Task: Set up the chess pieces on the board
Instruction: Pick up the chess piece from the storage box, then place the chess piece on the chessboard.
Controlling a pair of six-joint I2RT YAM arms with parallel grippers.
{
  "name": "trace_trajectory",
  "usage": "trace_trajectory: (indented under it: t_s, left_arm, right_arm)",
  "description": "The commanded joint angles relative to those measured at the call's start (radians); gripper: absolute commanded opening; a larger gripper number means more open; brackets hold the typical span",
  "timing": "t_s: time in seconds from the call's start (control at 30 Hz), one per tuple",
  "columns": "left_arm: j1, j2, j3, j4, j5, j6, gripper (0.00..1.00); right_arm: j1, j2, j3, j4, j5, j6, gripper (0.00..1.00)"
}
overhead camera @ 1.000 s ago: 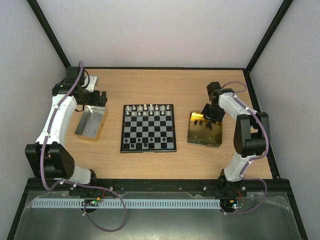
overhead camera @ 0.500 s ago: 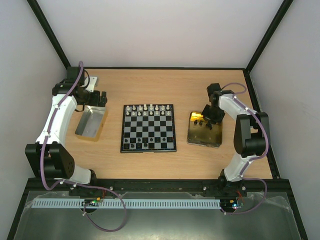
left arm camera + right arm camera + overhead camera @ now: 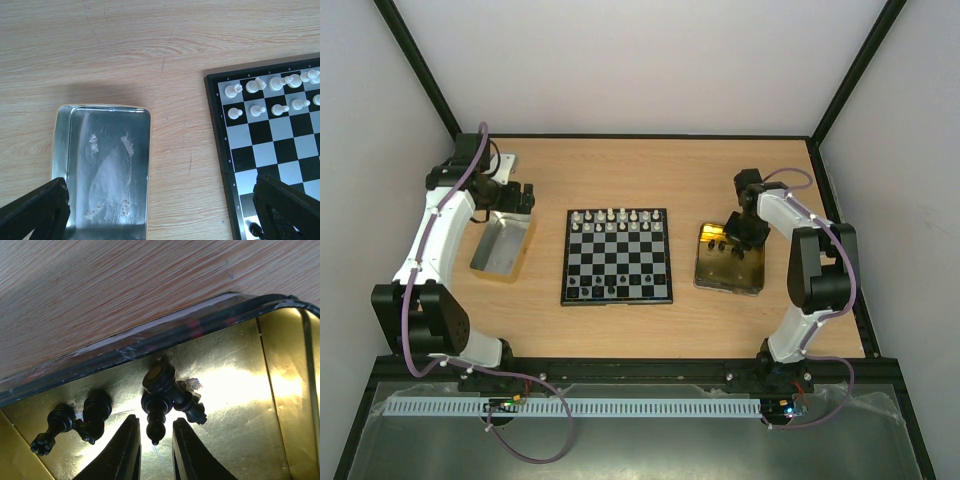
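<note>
The board (image 3: 617, 262) lies mid-table. White chess pieces (image 3: 617, 220) fill its two far rows, and a few black ones (image 3: 595, 290) stand on the near row. My right gripper (image 3: 154, 421) is down in the gold tray (image 3: 240, 390). Its jaws stand narrowly open on either side of the head of a lying black piece (image 3: 156, 412), with slim gaps both sides. Another black piece (image 3: 192, 405) lies across that one, and two more (image 3: 95, 412) lie to the left. My left gripper (image 3: 160, 200) hangs wide open and empty between the silver tray (image 3: 110, 165) and the board (image 3: 265, 155).
The gold tray (image 3: 730, 262) sits right of the board and the silver-grey tray (image 3: 503, 243) left of it, both on the wooden table. The gold tray's dark rim (image 3: 125, 352) runs just beyond the lying pieces. White pieces (image 3: 255, 86) stand near the board's corner.
The right gripper has edged slightly over the gold tray. The left arm has not moved.
</note>
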State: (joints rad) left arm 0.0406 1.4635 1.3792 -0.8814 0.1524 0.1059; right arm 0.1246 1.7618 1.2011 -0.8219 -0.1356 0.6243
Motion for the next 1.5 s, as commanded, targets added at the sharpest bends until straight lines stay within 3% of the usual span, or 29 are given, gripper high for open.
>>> trace_trajectory:
  t_s: [0.0,0.57,0.9,1.23,1.47]
  left_arm:
    - [0.005,0.009,0.019,-0.012,-0.004,0.008,1.00]
    - [0.005,0.009,0.006,-0.003,-0.005,0.005,0.99]
    - [0.005,0.010,0.006,0.003,0.012,0.005,1.00]
    - [0.005,0.019,0.019,0.002,0.027,0.002,0.99]
    - [0.004,0.013,0.019,0.001,0.029,0.002,0.99]
  right_arm:
    - [-0.004,0.018,-0.014,0.007,0.015,-0.009,0.17]
    - [-0.004,0.012,-0.021,-0.001,0.015,-0.014,0.09]
    - [0.007,-0.094,0.019,-0.097,0.007,-0.009,0.09]
    - [0.109,-0.213,0.072,-0.207,0.016,0.020,0.09]
    - [0.293,-0.211,0.147,-0.273,0.008,0.081,0.09]
